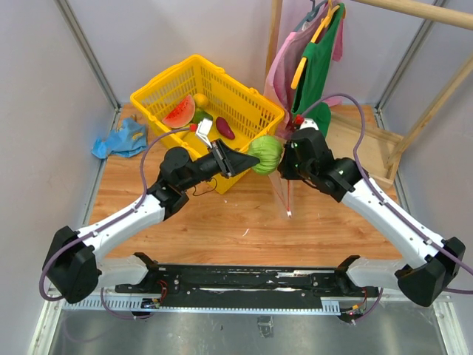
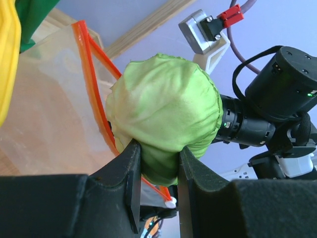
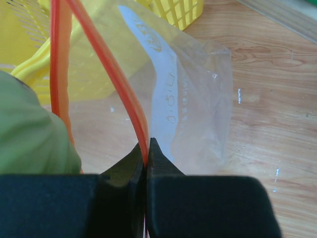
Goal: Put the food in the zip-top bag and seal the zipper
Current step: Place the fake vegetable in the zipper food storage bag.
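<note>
Nothing here can be read for certain. The only print I can see is on the clear zip-top bag [image 3: 198,99]. In the right wrist view, a faint column of whitish marks runs down its wall, with a small pale patch of lettering above them near the top edge. All of it is too blurred and see-through to make out as letters or digits

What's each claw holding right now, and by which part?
Left claw grips the green cabbage by one end. Right claw pinches the clear zip-top bag by its red-orange zipper strip.
</note>
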{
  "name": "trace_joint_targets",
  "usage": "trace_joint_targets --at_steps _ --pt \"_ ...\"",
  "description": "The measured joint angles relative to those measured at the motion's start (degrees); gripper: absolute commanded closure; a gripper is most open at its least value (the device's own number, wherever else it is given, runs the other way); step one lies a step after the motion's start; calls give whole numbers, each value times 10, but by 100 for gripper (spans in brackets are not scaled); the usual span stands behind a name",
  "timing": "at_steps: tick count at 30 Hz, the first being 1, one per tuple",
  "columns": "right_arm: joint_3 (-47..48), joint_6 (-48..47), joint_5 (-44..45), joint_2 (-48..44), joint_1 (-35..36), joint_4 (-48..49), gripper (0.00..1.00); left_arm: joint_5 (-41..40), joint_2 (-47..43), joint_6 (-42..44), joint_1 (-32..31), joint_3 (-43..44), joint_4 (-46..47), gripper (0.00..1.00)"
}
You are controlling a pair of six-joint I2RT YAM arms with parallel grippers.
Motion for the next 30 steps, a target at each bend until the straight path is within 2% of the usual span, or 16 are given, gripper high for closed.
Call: trace_joint_targets --at_steps 9,20,30 --pt "-27 28 -16 -22 -2 14 99 -66 -52 -3 -4 -44 -29 100" --pt "-33 49 -39 -18 -2 17 99 -70 -54 -19 -4 -50 -5 100" --pt "-33 52 -59 0 -2 23 99 -44 -17 -59 -21 -57 142 100"
